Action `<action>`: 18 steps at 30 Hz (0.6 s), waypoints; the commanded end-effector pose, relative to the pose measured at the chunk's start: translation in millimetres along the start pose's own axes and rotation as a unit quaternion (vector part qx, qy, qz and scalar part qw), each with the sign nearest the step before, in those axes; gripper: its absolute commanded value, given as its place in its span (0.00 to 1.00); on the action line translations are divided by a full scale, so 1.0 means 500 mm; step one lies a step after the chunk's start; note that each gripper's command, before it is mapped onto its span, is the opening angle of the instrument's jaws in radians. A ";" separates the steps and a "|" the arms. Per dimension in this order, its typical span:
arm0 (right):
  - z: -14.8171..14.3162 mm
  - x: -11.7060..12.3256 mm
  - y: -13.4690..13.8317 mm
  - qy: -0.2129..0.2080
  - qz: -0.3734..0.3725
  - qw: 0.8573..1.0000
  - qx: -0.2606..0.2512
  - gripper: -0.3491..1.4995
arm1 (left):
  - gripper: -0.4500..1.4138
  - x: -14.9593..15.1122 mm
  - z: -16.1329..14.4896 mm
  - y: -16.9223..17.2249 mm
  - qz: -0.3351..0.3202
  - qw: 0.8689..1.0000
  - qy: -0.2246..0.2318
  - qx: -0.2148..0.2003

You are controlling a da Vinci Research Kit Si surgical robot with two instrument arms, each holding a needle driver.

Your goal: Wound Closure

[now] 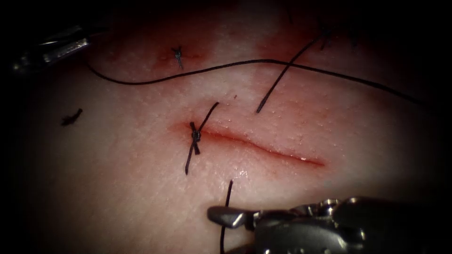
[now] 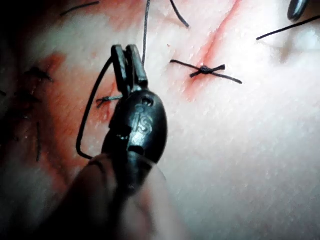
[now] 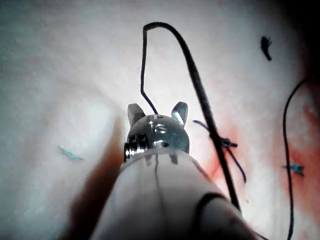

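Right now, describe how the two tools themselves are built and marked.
The left tool has two slim dark jaws on a rounded, egg-shaped dark wrist stamped "IS", with small pin holes, on a smooth shaft. The right tool has two short silvery jaw tips on a shiny rounded metal wrist with a ridged collar, set on a pale smooth cylindrical shaft.

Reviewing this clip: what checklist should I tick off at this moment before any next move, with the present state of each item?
1. Left gripper has the thread: ok, its jaws are shut on it, above and to the left of the cut.
2. Right gripper has a grip: not ok, its jaws are open; a strand runs between them, unclamped.
3. Knot seated: ok, it sits at the cut's left end with two short tails.
4. Cut closed: not ok, it is still open to the right of the knot.
5. Needle position: cannot tell.
6. Tissue free of both grippers: ok, neither one holds it.
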 end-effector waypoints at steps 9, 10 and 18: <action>0.0061 -0.0083 0.0000 -0.012 -0.013 1.000 -0.014 0.94 | 0.00 -0.0009 0.0015 0.0011 0.000 1.000 0.001 0.000; 0.0076 -0.0097 -0.0004 -0.015 -0.016 1.000 -0.018 0.94 | 0.00 -0.0009 0.0016 0.0012 0.000 1.000 0.001 0.000; 0.0120 -0.0130 -0.0019 -0.023 0.006 0.999 -0.025 0.89 | 0.00 -0.0009 0.0017 0.0013 0.001 1.000 0.002 0.000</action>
